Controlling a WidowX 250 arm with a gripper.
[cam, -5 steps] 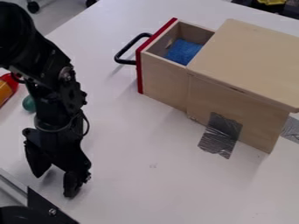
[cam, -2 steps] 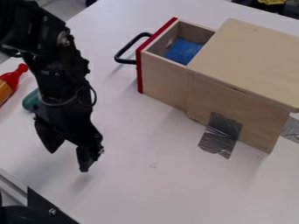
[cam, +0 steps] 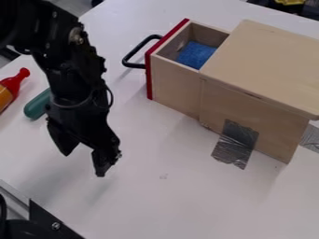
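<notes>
hand (cam: 84, 164) higher, closer to drawer (cam: 174, 86), green object (cam: 37, 106) more exposed

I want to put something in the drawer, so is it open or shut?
Open: the drawer juts out of the wooden box, and a blue thing shows inside.

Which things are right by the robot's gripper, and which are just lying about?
By the gripper:
- Gripper: open, holding nothing, over the white table
- Green thing: nearest, partly behind the arm

Just lying about:
- Red and orange thing at the left edge
- Wooden box, drawer pulled out, blue thing inside
- Silver tape
</notes>
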